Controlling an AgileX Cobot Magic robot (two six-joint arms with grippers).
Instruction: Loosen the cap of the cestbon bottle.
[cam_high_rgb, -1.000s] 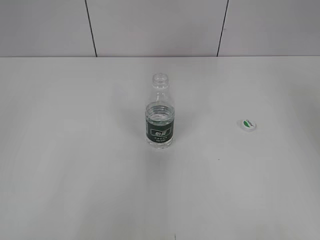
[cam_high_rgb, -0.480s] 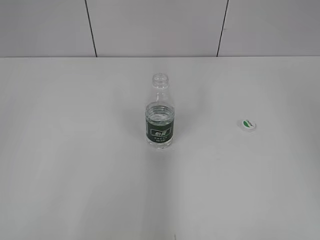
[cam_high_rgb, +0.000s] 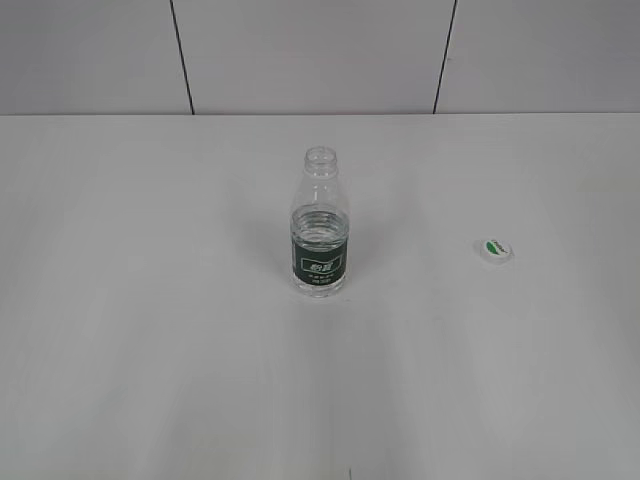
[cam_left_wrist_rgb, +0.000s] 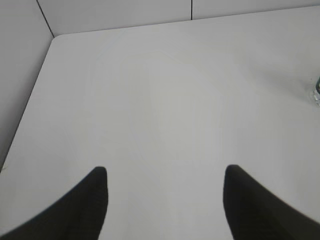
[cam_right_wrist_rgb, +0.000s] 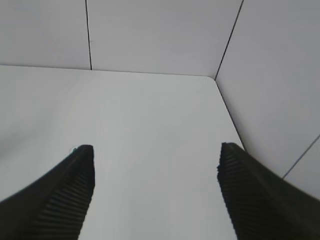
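The cestbon bottle (cam_high_rgb: 320, 227) stands upright in the middle of the white table, its threaded neck bare and open. A sliver of it shows at the right edge of the left wrist view (cam_left_wrist_rgb: 317, 93). The cap (cam_high_rgb: 494, 249) lies on the table to the bottle's right, green mark up, apart from the bottle. Neither arm shows in the exterior view. My left gripper (cam_left_wrist_rgb: 165, 175) is open and empty over bare table. My right gripper (cam_right_wrist_rgb: 155, 152) is open and empty over bare table well short of the far right corner.
The white table (cam_high_rgb: 150, 330) ends at a grey panelled wall (cam_high_rgb: 300, 50) at the back. Its left edge (cam_left_wrist_rgb: 35, 95) shows in the left wrist view, its right edge (cam_right_wrist_rgb: 227, 110) in the right wrist view.
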